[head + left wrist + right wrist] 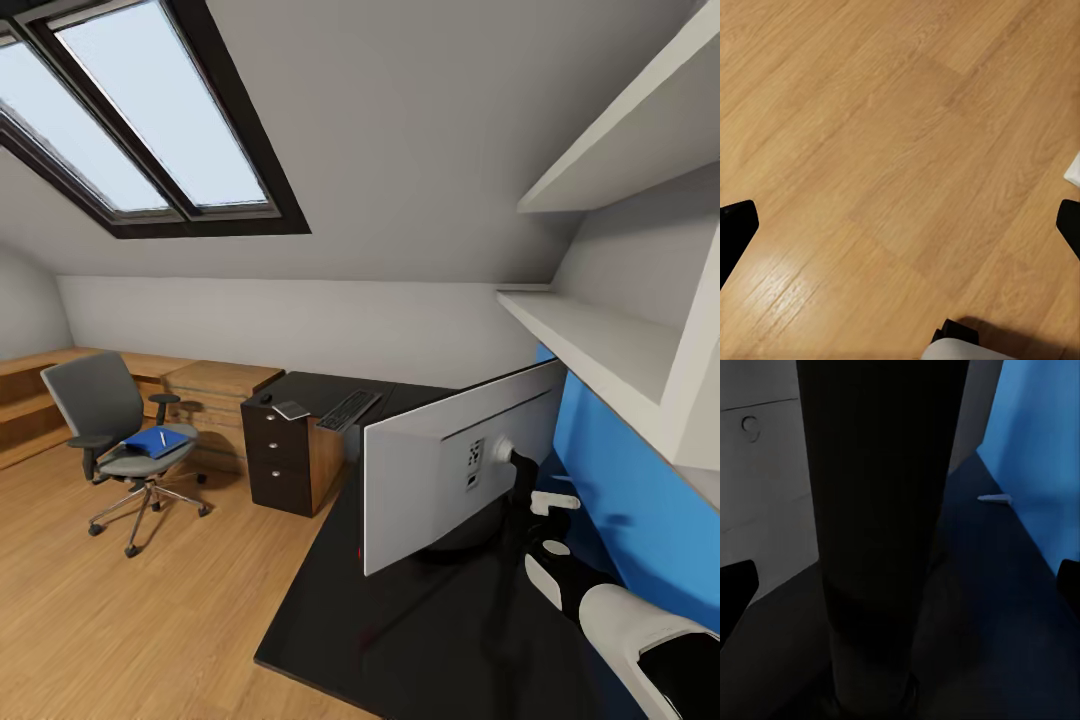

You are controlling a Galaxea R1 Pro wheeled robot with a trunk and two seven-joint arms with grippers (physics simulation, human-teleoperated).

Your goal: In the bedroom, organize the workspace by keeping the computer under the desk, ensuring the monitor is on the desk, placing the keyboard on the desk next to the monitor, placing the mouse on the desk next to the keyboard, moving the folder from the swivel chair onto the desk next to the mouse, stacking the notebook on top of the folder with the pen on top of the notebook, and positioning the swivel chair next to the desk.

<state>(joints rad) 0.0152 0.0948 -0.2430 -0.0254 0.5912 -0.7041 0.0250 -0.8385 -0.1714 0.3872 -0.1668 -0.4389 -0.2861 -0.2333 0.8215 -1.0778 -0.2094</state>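
Desk (420, 640), the long black-topped one, runs along the blue wall panel (640, 500) and carries most of the workspace already: the monitor (440, 470) stands on it with its pale back toward the head camera, and the right gripper (900, 577) reaches behind it, its fingers spread wide on either side of the black stem (881, 525), apparently to grasp and turn or shift the screen; I judge no grip is made yet. Swivel chair (125, 440) sits well apart on the wood floor (150, 620), bearing the blue folder (155, 442) with the pen (162, 438) lying on it, so those wait to be moved. Keyboard (348, 410) lies at the desk's far end above the drawer unit (275, 460), a small pale grey flat item (292, 409), perhaps the notebook, just beside it. Left gripper (900, 225) hangs over bare floor, fingers wide, holding nothing
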